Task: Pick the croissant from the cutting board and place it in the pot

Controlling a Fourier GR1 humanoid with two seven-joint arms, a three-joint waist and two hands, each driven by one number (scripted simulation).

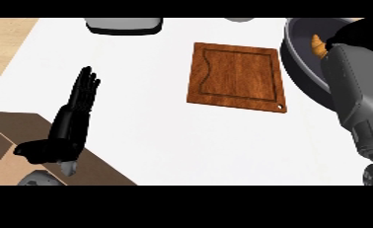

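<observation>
The croissant [318, 45] lies inside the pot [302, 69], a dark grey round vessel at the view's right edge; only a small golden-brown strip of it shows, close to the pot's far side and just left of the right robot hand [354, 33]. That hand is black and sits at the top right corner, over the pot's interior, with its grey forearm running down the right edge and covering much of the pot; the hand looks to be touching or just beside the croissant, but whether its fingers are curled round the pastry or spread apart cannot be told, since only a dark mass shows there.

The cutting board [237, 76], reddish-brown wood with a groove running round its face and a small hole at its near right corner, lies flat on the white tabletop [160, 118], just left of the pot and slightly turned; its surface is bare.

The left robot hand [82, 96] shows at the view's left, well apart from both the board and the pot; its fingers are straight and held side by side, pointing toward the far side of the tabletop, holding nothing; it rests over the white surface near the brown wooden edge at lower left.

At the far edge, left of centre, a dark-rimmed grey container [124, 24] is partly cut off by the view's top.
</observation>
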